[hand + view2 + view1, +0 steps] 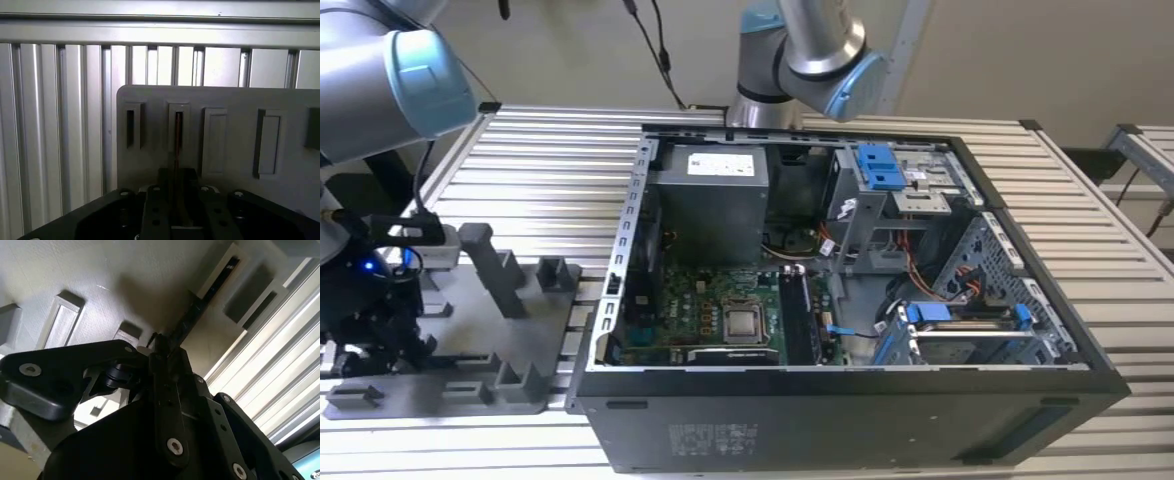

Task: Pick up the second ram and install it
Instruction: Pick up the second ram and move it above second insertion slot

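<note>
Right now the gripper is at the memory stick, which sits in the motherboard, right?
Not quite: the memory stick stands in a slot of the grey tray, not in the motherboard, as the first wrist view shows. The gripper is at it.

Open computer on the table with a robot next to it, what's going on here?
A robot arm has its claw down at the grey tray beside the open computer case. The claw is closing on the second ram, a thin dark stick standing on edge in one of the tray's slots. The stick is not yet lifted out, nor carried to the motherboard.
</note>
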Robot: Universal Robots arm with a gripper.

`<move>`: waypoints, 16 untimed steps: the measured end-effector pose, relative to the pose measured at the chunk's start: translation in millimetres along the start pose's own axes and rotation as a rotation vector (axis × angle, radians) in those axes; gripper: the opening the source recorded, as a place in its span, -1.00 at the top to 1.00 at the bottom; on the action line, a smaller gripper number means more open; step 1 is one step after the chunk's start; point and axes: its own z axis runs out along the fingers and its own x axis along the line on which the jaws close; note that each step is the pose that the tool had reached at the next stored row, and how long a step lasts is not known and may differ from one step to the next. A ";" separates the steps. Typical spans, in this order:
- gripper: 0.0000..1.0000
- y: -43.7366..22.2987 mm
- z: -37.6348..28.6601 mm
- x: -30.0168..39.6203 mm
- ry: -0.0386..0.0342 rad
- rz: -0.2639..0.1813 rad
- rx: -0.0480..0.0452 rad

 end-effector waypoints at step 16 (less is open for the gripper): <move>0.73 2.3 -0.1 0.0 0.0000 0.000 0.0000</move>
